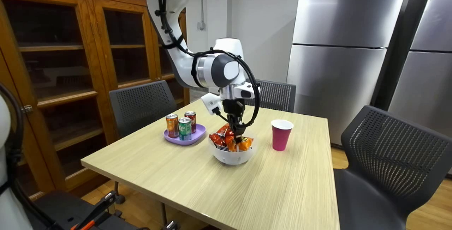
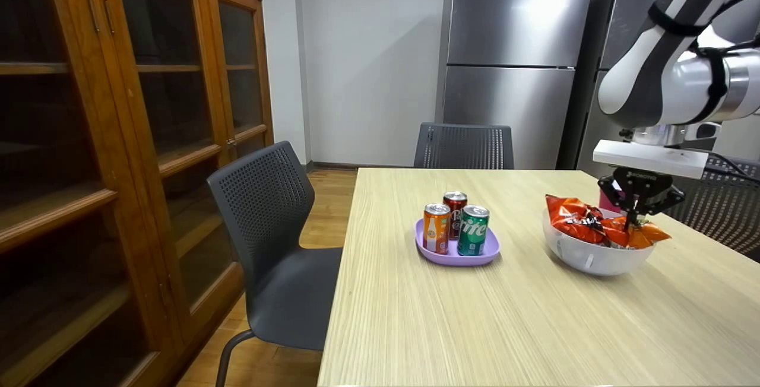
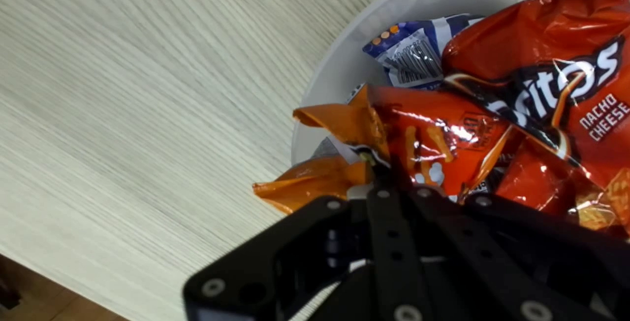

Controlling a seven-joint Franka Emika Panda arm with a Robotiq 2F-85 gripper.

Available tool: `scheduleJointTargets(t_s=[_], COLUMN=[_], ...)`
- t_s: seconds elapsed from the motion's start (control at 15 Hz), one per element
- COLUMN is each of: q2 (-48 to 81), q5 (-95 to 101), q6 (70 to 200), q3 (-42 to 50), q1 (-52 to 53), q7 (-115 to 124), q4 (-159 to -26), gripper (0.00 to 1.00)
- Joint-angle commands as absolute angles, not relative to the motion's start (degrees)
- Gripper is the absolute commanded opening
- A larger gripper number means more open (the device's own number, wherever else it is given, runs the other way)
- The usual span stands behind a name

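Observation:
My gripper (image 3: 381, 176) points down into a white bowl (image 1: 233, 158) and is shut on an orange snack bag (image 3: 315, 183). The bag's foil is creased and gathered around the fingertips, which it partly hides. Right beside it in the bowl lies a red Doritos Nacho Cheese bag (image 3: 551, 30); a blue packet (image 3: 416, 60) with a barcode shows beneath. In both exterior views the fingers reach just over the bowl's rim, with the orange bag (image 2: 644, 237) under them and the red bag (image 2: 573, 218) next to it.
A purple tray (image 1: 200, 133) bears an orange can (image 1: 172, 126), a green can (image 1: 184, 130) and a dark red can (image 1: 191, 119). Across the bowl from it stands a magenta cup (image 1: 281, 136). Dark chairs (image 1: 388, 166) surround the wooden table (image 1: 275, 187).

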State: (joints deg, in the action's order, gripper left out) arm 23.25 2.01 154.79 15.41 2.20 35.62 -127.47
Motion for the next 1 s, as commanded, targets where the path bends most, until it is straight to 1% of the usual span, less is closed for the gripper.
scheduleJointTargets(t_s=[0.0, 0.07, 0.27, 0.73, 0.93], q2=[22.6, 22.3, 21.2, 17.0, 14.9], q5=[2.1, 2.2, 2.1, 2.3, 2.9], q6=[153.3, 153.4, 153.9, 155.2, 155.3], q3=[15.5, 15.6, 15.7, 16.1, 16.0], q1=[2.0, 2.0, 1.8, 1.5, 1.4], q7=[34.6, 34.6, 34.1, 33.8, 32.9], q4=[-126.9, -127.1, -128.0, -130.0, -130.8], gripper=[0.14, 0.27, 0.47, 1.00, 1.00])
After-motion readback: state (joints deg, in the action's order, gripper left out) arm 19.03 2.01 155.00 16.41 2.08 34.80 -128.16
